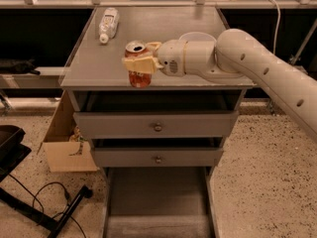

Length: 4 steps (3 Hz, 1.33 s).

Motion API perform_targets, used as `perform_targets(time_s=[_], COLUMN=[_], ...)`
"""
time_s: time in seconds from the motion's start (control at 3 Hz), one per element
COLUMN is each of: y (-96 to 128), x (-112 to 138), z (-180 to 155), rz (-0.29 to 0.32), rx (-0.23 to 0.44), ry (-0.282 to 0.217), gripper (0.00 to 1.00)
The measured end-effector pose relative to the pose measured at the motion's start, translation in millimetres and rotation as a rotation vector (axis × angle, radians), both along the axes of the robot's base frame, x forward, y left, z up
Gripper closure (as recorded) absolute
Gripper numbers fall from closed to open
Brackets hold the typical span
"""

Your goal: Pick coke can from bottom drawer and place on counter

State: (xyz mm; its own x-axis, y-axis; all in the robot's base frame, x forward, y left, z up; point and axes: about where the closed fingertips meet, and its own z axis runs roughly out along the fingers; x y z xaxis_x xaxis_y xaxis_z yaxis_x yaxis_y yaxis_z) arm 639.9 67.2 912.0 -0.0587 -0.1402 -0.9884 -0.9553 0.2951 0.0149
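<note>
While beside bowl (199,35), claw (141,56) around coke can (140,79)

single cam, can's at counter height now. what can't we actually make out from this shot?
Camera view, the only one:
- The coke can, gripped by the tool at the front edge of the counter: landed or hovering, this angle does not settle it.
- The can's label: covered by the tool's near finger.
- The bowl: only its rim shows behind the arm.
- The bottom drawer: its inside is hidden by its closed front.
</note>
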Motion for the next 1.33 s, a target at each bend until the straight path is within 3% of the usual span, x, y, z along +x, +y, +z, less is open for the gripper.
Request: perform_targets(time_s=[0.33,0.67,1.33], y=[-9.9,-8.3,13.6], x=[26.4,55.0,130.8], z=[13.5,14.7,-2.4], rz=[-0.083,-0.127,-0.203], rx=[0.058,0.102,0.140], ry=[-0.008,-0.017,-0.009], gripper=[1.00,1.00,1.00])
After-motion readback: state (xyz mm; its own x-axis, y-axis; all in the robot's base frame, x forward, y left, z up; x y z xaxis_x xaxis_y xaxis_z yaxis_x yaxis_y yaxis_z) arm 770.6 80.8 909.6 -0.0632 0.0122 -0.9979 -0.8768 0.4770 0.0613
